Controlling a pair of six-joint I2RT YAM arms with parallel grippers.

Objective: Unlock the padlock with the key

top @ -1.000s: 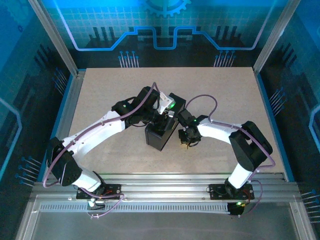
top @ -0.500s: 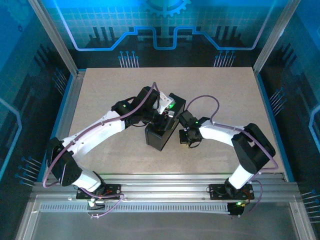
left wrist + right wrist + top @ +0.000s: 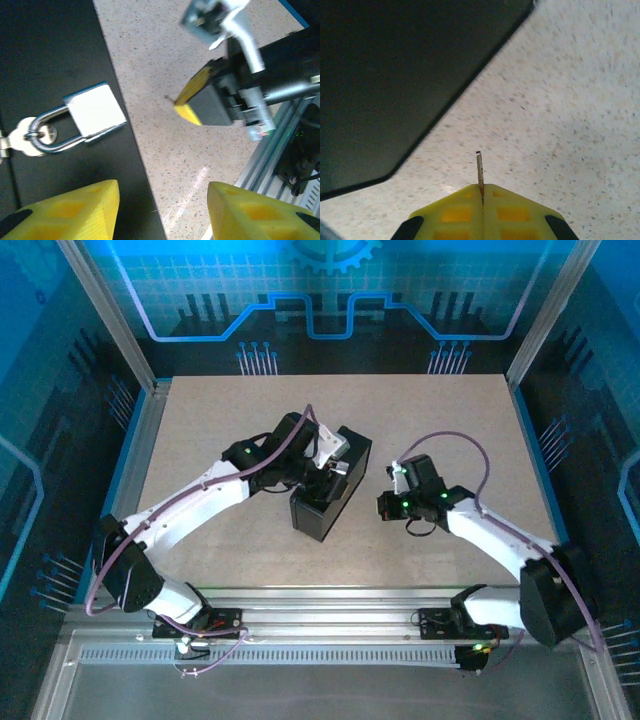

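Backed off the box (image 3: 330, 490), the right tool (image 3: 481, 189) pinches the key (image 3: 479, 170) thinly, so it could twist at the padlock (image 3: 95, 112) before the spread left tool (image 3: 162, 212).

Speckled beige table (image 3: 200, 420), black box (image 3: 318, 515) near its centre, lid seemingly shut

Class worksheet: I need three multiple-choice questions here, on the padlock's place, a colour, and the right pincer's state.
1. Where is the padlock? A hooked to the hasp on the black box; B inside a drawer; C on a shelf.
2. What colour are the pincer fingers? A red; B yellow; C green.
3. The right pincer is: A wide open; B shut on the key; C shut on the padlock.
Answers: 1 A, its shackle threads the hasp; 2 B, both wrist views show yellow; 3 B, the key juts from closed fingers.
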